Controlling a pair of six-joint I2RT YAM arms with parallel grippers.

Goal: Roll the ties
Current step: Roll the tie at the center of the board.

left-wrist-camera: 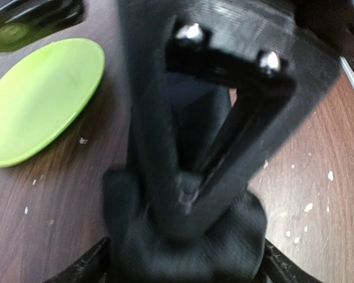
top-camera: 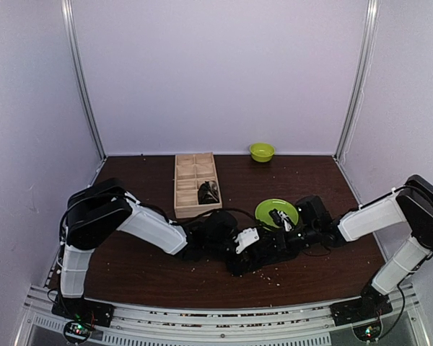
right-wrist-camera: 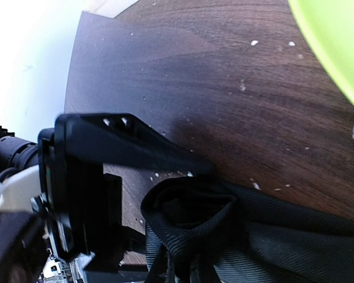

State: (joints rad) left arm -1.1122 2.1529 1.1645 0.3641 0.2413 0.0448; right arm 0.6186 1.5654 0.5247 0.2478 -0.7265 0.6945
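Observation:
A black tie (left-wrist-camera: 183, 244) lies bunched into a loose roll on the brown table, just in front of the green plate (top-camera: 276, 211). Both grippers meet at it in the top view. My left gripper (left-wrist-camera: 183, 268) has its fingertips (left-wrist-camera: 91, 266) wide apart on either side of the roll. My right gripper (top-camera: 276, 244) comes in from the opposite side. In the left wrist view its black jaw reaches into the middle of the roll. The right wrist view shows the coiled end of the tie (right-wrist-camera: 192, 215); its own fingers show at the bottom against the fabric.
A wooden divided box (top-camera: 195, 184) stands at the back left with a rolled black tie (top-camera: 208, 192) in one compartment. A small green bowl (top-camera: 261, 151) sits by the back wall. White crumbs dot the table (top-camera: 159, 277).

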